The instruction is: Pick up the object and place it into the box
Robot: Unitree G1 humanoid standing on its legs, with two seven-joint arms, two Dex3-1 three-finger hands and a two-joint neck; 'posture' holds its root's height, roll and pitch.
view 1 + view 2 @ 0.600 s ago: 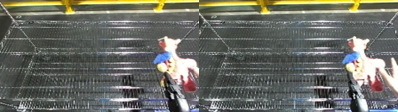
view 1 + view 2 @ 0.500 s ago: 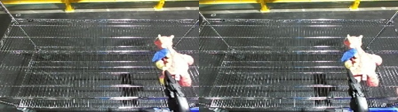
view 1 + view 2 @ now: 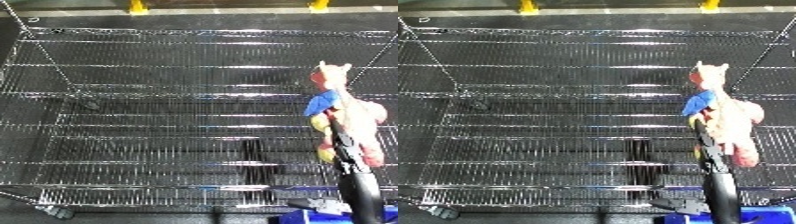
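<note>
While it lies at the right of the frame on the wire bin, the pink plush toy with a blue patch is not yet grasped by the right hand, black fingers in front of it.

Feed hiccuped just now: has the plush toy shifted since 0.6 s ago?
No. The plush toy, not held by the right hand, has stayed in the same place on the wire bin.
</note>
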